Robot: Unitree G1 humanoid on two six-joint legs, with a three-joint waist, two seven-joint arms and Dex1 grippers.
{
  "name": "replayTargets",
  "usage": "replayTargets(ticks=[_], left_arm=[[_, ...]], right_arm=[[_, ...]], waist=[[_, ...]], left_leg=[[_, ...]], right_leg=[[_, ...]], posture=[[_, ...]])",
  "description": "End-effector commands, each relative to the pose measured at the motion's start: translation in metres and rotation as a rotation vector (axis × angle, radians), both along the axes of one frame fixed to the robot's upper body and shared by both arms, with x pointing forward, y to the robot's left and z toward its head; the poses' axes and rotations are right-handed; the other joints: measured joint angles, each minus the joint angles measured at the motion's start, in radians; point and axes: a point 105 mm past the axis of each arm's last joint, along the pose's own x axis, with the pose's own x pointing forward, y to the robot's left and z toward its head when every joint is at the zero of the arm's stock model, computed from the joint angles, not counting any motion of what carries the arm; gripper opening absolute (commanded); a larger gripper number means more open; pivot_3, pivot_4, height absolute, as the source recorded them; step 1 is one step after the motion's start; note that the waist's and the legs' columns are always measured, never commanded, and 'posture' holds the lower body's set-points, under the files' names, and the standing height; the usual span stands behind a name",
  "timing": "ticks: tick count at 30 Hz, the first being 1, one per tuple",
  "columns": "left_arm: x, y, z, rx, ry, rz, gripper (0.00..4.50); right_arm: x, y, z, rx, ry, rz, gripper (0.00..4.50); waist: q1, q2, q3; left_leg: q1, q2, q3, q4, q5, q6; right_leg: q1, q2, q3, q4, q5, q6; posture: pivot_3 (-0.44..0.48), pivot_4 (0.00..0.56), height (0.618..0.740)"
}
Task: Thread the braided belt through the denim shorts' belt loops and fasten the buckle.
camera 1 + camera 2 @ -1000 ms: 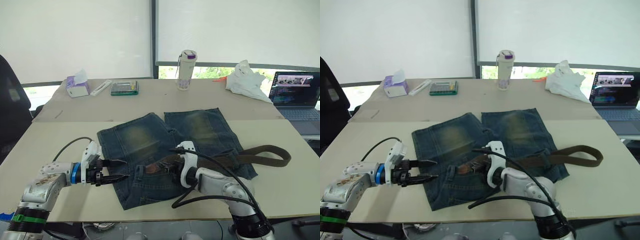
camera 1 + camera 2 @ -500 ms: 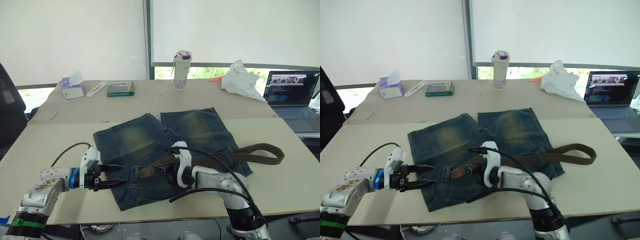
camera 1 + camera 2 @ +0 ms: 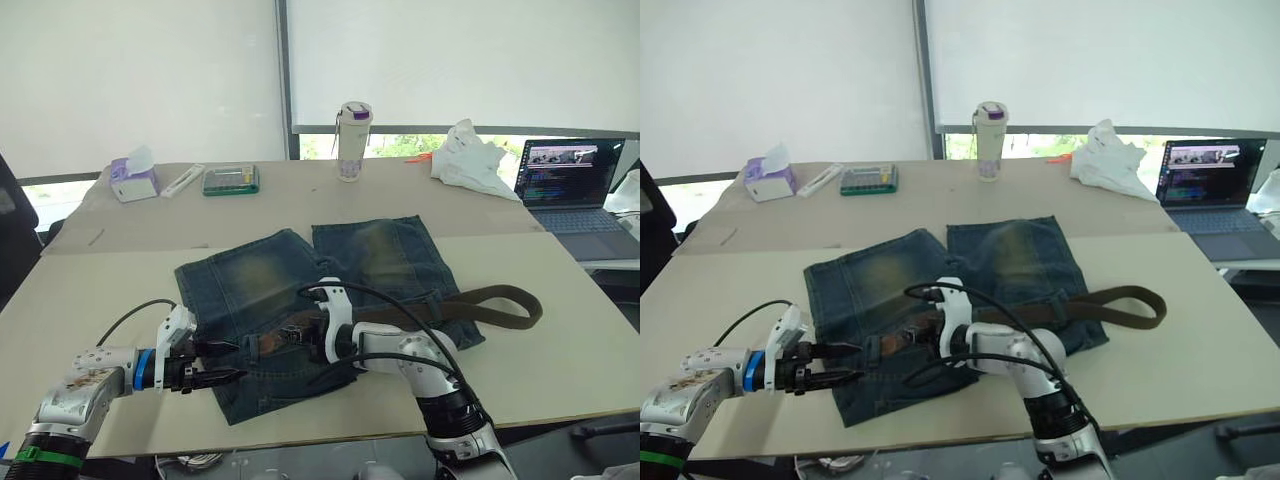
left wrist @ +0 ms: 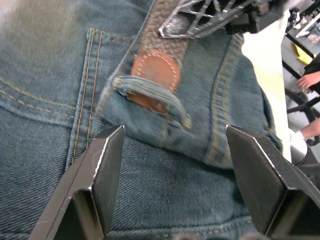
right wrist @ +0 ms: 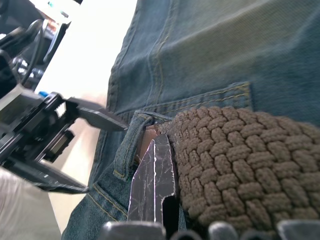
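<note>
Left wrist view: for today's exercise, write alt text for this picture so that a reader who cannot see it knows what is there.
A brown leather belt tip pokes through a belt loop on the denim shorts, seen between the left gripper's two open black fingers. Above it the braided belt runs back under the right gripper.

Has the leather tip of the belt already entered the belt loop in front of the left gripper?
Yes: in the left wrist view the braided belt's tan leather tip sits under the belt loop, between the left gripper's open fingers.
</note>
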Motion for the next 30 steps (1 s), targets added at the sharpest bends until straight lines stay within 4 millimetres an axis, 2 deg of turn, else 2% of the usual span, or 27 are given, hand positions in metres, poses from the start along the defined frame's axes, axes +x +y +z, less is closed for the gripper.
replayTargets(ticks=[1, 3, 6, 8, 10, 11, 14, 17, 19, 22, 27, 30], left_arm=[[0.003, 0.001, 0.007, -0.019, -0.009, 0.017, 3.38], [0.002, 0.001, 0.006, -0.015, -0.006, 0.016, 3.38], [0.001, -0.003, 0.001, 0.000, -0.011, 0.010, 3.38], [0.002, -0.007, 0.000, -0.005, -0.015, 0.011, 3.38], [0.003, -0.012, 0.001, -0.020, -0.022, 0.013, 3.40], [0.004, -0.014, 0.001, -0.026, -0.024, 0.013, 3.40], [0.006, -0.023, 0.004, -0.046, -0.043, 0.000, 3.40], [0.008, -0.029, 0.005, -0.057, -0.055, -0.016, 3.40], [0.010, -0.035, 0.007, -0.065, -0.067, -0.036, 3.40], [0.015, -0.043, 0.014, -0.090, -0.092, -0.056, 3.40], [0.019, -0.049, 0.028, -0.108, -0.147, -0.106, 3.40], [0.020, -0.052, 0.037, -0.108, -0.186, -0.144, 3.40]], right_arm=[[-0.012, 0.011, -0.022, -0.041, 0.066, 0.076, 0.00], [-0.005, 0.007, -0.020, -0.040, 0.049, 0.051, 0.00], [0.010, -0.011, -0.015, -0.081, -0.074, -0.033, 0.00], [0.009, -0.019, -0.006, -0.024, -0.098, -0.046, 0.00], [-0.001, -0.028, 0.009, 0.036, -0.142, -0.016, 0.82], [-0.005, -0.031, 0.015, 0.051, -0.159, -0.010, 1.08], [-0.020, -0.067, 0.039, -0.013, -0.299, -0.050, 2.11], [-0.032, -0.094, 0.049, -0.086, -0.365, -0.100, 3.16], [-0.039, -0.114, 0.055, -0.133, -0.405, -0.161, 3.16], [-0.041, -0.161, 0.059, -0.282, -0.436, -0.351, 3.16], [-0.045, -0.246, 0.047, -0.586, -0.345, -0.593, 3.16], [-0.047, -0.282, 0.037, -0.727, -0.269, -0.639, 3.16]], waist=[[-0.004, 0.000, 0.000], [-0.005, 0.000, 0.000], [-0.001, 0.000, 0.000], [0.004, 0.000, 0.000], [0.014, 0.000, 0.000], [0.023, 0.000, 0.000], [0.042, 0.002, 0.001], [0.051, 0.002, 0.001], [0.052, 0.002, 0.001], [0.058, 0.002, 0.001], [0.062, 0.003, 0.002], [0.063, 0.002, 0.002]], left_leg=[[0.000, 0.000, 0.000, 0.000, 0.000, 0.000], [0.002, 0.001, 0.000, -0.001, 0.000, 0.000], [0.003, 0.001, 0.000, -0.001, 0.000, 0.000], [0.002, 0.000, 0.000, -0.001, 0.000, -0.001], [0.001, 0.000, 0.000, 0.000, -0.001, -0.001], [-0.001, -0.001, 0.000, 0.001, -0.001, -0.001], [-0.006, -0.003, 0.000, 0.002, -0.001, -0.001], [-0.010, -0.005, 0.001, 0.003, -0.001, -0.001], [-0.009, -0.005, 0.001, 0.002, -0.001, -0.001], [-0.009, -0.005, 0.000, 0.003, -0.001, -0.001], [-0.008, -0.006, 0.001, 0.005, -0.001, -0.001], [-0.008, -0.006, 0.002, 0.006, 0.000, -0.001]], right_leg=[[0.000, 0.000, 0.000, 0.000, 0.000, 0.000], [0.001, 0.000, -0.001, 0.000, 0.000, 0.000], [0.001, 0.000, -0.001, 0.000, 0.000, 0.000], [0.001, -0.001, -0.001, 0.000, 0.000, 0.000], [0.001, -0.002, -0.001, -0.001, 0.000, 0.000], [0.000, -0.002, -0.001, -0.001, 0.000, -0.001], [-0.003, -0.005, -0.001, -0.003, 0.000, -0.001], [-0.007, -0.009, -0.001, -0.003, 0.001, 0.000], [-0.006, -0.009, -0.002, -0.004, 0.001, 0.000], [-0.005, -0.008, -0.002, -0.004, 0.000, 0.000], [0.000, -0.007, -0.004, -0.005, 0.000, 0.000], [0.001, -0.002, -0.006, -0.006, 0.000, 0.001]], posture=[[0.000, 0.150, 0.740], [0.000, 0.150, 0.740], [0.000, 0.150, 0.740], [0.000, 0.150, 0.740], [0.000, 0.150, 0.740], [0.000, 0.150, 0.740], [0.000, 0.150, 0.740], [0.000, 0.150, 0.740], [0.000, 0.150, 0.740], [0.000, 0.150, 0.740], [0.000, 0.150, 0.740], [0.000, 0.150, 0.740]])
